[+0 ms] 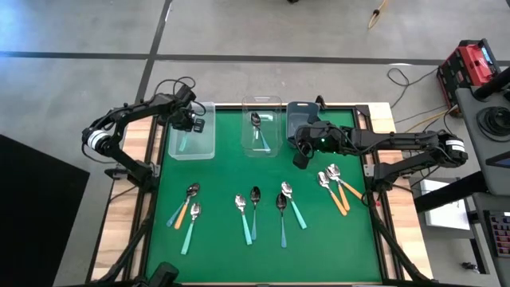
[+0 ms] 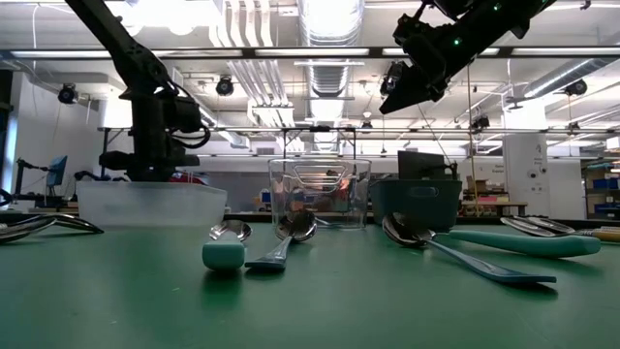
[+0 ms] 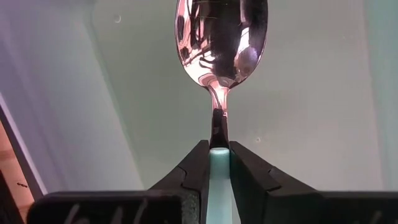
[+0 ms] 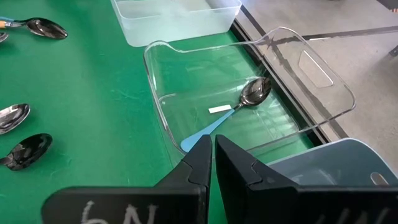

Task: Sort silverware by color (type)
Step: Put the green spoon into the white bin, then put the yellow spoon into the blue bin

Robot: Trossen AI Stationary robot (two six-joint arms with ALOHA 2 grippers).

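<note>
My left gripper [image 1: 190, 125] is at the table's far left over the left clear bin [image 1: 209, 151], shut on a mint-teal-handled spoon [image 3: 221, 40]. My right gripper [image 1: 301, 158] hangs shut and empty above the cloth, near the grey bin [image 1: 301, 115]; it also shows in its wrist view [image 4: 212, 144]. A blue-handled spoon [image 1: 256, 127] lies in the middle clear bin [image 1: 275, 102]. Several spoons lie flat on the green cloth: teal and orange ones at the near left [image 1: 190, 211], teal ones in the middle [image 1: 267, 211], and orange ones at the right [image 1: 335, 187]. My left gripper pinches the spoon's mint plastic handle [image 3: 218, 160] between its two fingers, just behind the metal neck. The fingers come from above, almost straight down, and lie across the spoon. The silver bowl points away from them over the bin's floor [image 3: 311, 124]; whether it touches, I cannot tell.
The three bins stand in a row along the far edge of the green cloth. Bare wooden strips [image 1: 127, 207] flank the cloth at left and right. Cables and equipment [image 1: 470, 64] lie on the floor beyond the right side.
</note>
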